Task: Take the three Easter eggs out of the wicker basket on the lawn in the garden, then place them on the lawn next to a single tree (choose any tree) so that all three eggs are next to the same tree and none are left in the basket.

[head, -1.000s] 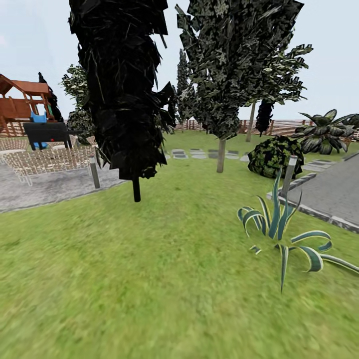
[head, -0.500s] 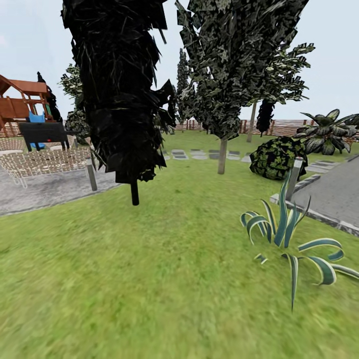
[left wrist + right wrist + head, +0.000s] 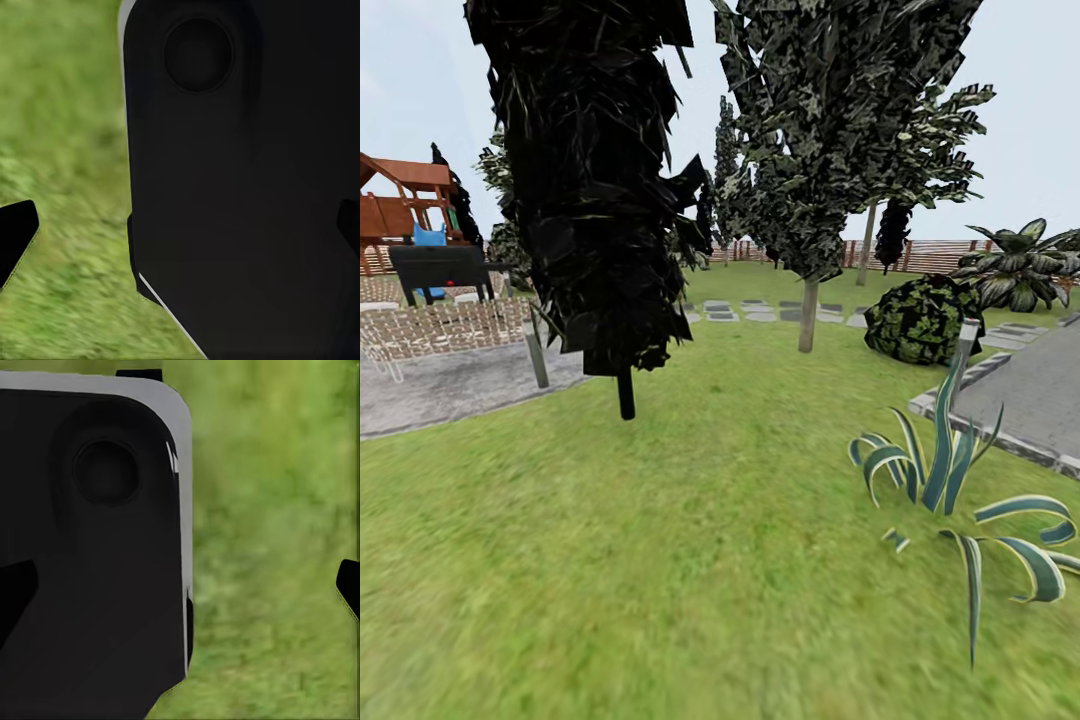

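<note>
You're in transit over the lawn (image 3: 690, 560); no eggs or basket to point at here, so where they sit can't be told from these frames.

Left pincer (image 3: 187, 232): both dark fingertips (image 3: 15, 236) sit at opposite edges of the wrist view, so it's spread wide and empty; a dark robot panel (image 3: 247, 187) lies between and beyond the tips, grass under the rest. Right pincer (image 3: 184, 592): same, tips (image 3: 349, 585) wide apart, nothing held, another dark panel (image 3: 97, 547) beyond one tip, grass beyond the other.

Well ahead of both pincers: a dark narrow cypress (image 3: 595, 190) on a thin stem, and further out a leafy tree (image 3: 840, 130) with a pale bare trunk (image 3: 808, 315); that one looks a fair drop spot. A striped-leaf plant (image 3: 950, 480) is off toward the right pincer's side; the fence (image 3: 920, 255) closes the garden far behind.

Handling judgement: eggs likely small, light, rigid, smooth and rounded, so prone to slip or roll; take each across its middle, tips on opposite sides, close gently; set down low on the grass near the trunk, don't drop; basket probably light and may shift if you bump its rim.
</note>
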`<state>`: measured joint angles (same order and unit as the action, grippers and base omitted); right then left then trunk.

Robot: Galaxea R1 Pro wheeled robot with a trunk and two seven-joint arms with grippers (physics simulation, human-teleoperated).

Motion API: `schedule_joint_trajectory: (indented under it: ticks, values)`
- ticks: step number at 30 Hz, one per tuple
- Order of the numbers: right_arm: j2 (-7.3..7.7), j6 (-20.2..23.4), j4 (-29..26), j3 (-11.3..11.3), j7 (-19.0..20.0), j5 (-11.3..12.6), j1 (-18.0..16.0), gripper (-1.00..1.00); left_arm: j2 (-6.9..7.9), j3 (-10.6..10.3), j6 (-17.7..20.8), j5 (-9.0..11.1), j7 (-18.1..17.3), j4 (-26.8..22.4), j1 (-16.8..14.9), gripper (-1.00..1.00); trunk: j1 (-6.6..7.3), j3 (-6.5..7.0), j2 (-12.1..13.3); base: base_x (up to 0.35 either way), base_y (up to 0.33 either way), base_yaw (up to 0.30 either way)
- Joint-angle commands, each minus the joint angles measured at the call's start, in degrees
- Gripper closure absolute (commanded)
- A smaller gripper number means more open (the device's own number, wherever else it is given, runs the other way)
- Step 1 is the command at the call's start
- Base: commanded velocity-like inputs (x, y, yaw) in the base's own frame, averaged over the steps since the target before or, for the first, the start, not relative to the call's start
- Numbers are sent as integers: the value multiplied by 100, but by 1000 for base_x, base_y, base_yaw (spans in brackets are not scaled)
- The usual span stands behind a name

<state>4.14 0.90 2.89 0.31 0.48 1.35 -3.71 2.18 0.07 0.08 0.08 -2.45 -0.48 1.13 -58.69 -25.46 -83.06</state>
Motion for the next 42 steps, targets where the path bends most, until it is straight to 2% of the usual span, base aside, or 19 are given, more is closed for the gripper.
schedule_joint_trajectory:
  ticks: [1,7,17,29,42]
  values:
    - [0,7,9,4,5,14,-7,-100,2,2,1,1,-19,-5,1,-100,-4,-4,-2,338,0,-83]
    - [-1,9,8,1,-2,14,-7,-100,2,2,1,1,-19,-5,1,-100,-4,-4,-2,338,0,-86]
    - [-1,7,9,3,-4,14,-7,-100,2,2,1,1,-19,-5,1,-100,-4,-4,-2,338,0,156]
    - [-1,7,9,4,-4,14,-7,-100,2,2,1,1,-19,-5,1,-100,-4,-4,-2,338,0,16]
    - [-1,7,10,4,4,14,-7,-100,2,2,1,1,-19,-5,1,-100,-4,-4,-2,338,0,-140]
